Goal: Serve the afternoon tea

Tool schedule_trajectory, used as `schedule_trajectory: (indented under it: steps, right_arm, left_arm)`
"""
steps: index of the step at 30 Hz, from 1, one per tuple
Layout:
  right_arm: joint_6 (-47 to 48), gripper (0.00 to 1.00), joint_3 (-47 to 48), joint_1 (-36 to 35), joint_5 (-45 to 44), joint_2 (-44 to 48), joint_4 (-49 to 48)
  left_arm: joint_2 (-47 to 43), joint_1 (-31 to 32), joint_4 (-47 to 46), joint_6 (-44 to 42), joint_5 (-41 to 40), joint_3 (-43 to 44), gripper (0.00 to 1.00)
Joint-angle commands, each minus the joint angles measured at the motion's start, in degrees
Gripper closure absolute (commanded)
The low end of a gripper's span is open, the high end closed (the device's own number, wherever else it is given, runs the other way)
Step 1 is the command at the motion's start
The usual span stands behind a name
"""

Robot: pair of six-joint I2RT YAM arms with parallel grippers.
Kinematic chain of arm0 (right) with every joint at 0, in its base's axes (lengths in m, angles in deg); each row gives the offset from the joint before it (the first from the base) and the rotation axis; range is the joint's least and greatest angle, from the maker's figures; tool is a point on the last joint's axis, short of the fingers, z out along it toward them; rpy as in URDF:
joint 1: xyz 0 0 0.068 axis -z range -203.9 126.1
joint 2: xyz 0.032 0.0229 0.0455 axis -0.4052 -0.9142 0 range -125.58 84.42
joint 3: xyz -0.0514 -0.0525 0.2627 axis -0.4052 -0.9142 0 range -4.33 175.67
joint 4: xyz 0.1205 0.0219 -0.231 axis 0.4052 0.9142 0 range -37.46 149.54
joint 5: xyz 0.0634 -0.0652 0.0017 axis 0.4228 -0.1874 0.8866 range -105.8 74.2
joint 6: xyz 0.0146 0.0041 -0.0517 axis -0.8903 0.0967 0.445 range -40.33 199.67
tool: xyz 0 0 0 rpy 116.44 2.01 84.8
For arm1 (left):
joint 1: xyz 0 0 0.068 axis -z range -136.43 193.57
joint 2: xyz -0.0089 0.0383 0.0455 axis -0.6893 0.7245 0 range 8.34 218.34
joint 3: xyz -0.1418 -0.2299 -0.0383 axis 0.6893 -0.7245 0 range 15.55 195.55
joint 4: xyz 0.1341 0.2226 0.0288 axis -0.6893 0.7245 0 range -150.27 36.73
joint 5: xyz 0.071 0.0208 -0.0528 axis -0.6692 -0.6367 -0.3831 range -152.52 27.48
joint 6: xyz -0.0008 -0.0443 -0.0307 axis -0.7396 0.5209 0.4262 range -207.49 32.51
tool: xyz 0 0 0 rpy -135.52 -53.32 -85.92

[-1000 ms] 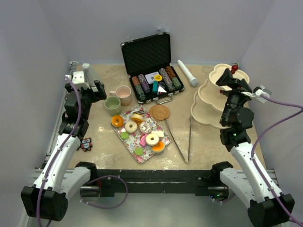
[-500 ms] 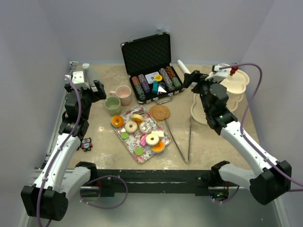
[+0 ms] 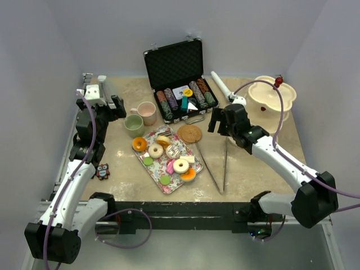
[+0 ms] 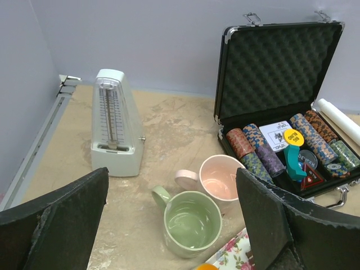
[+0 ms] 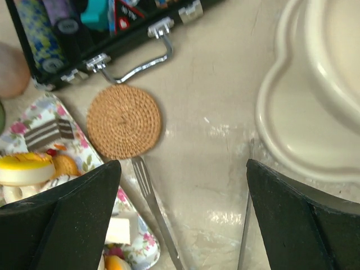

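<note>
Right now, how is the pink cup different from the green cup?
Colour: the pink cup is pale pink and the green cup is light green.
Place: the pink cup stands closer to the open chip case, while the green cup stands closer to the floral tray.
Alike: both stand upright and empty, side by side. Each has one handle, pointing towards the left arm's side.

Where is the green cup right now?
In the top view, the green cup sits on the left side of the table, right next to the pink cup and near the floral tray.
</note>
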Motion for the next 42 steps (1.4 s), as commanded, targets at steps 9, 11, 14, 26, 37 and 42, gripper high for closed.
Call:
schedule_trajectory:
  steps: [9, 11, 14, 26, 37, 42]
  right_arm:
    - [-9.2, 0.02, -10.4, -0.4, 5.4, 0.5, 3.3]
    - [-10.5, 0.03, -10.1, -0.9, 3.7, 0.3, 3.8]
    - [-12.5, 0.06, -10.6, -1.1, 0.5, 0.3, 3.8]
    - [-15.6, 0.15, -13.4, -2.0, -2.1, -5.3, 0.9]
    - [-15.0, 0.56, -16.2, -2.1, -1.3, -6.8, -3.1]
    - [-14.2, 0.80, -16.1, -2.1, -0.3, -8.1, -4.5]
  left_arm:
    - [0.5, -0.1, -2.5, -0.6, 2.1, 0.2, 0.00]
    - [0.7, -0.1, -2.6, -0.5, 2.5, 0.2, 0.00]
    - [0.4, -0.1, -2.6, -0.5, 2.6, 0.1, 0.00]
    - [-0.5, 0.1, -2.7, 0.1, 3.3, 0.0, 0.00]
    - [-0.6, 0.4, -2.8, 0.0, 3.4, -0.2, 0.00]
    - [-0.7, 0.5, -2.8, -0.1, 3.4, -0.3, 0.00]
